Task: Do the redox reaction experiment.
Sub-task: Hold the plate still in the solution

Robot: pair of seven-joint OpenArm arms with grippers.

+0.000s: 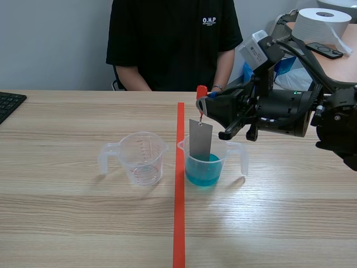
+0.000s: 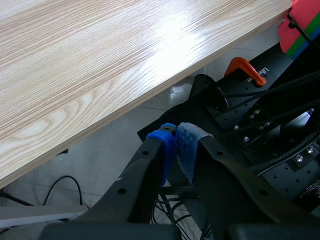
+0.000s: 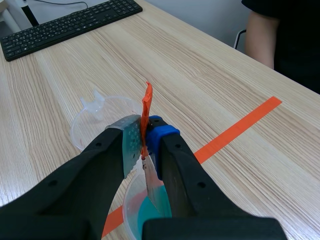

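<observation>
Plate (image 1: 201, 139), 1: hangs from a red tag (image 1: 201, 91) pinched in the right gripper (image 1: 204, 106), lower end inside the blue cup (image 1: 234, 153). Cups, 2: empty cup (image 1: 142, 159) across the tape line (image 1: 179, 212). Shirt (image 1: 167, 50) reads "O.H.P". Keyboard (image 3: 70, 25), 1. Only the left wrist view shows the left gripper (image 2: 177, 145), pads pressed together, off the table (image 2: 75, 60) edge

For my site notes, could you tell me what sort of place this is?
Probably an office or lab workroom: a desk with a keyboard, a paper roll nearby, and the right gripper holding a metal strip by its orange tag in a cup of blue liquid.
</observation>
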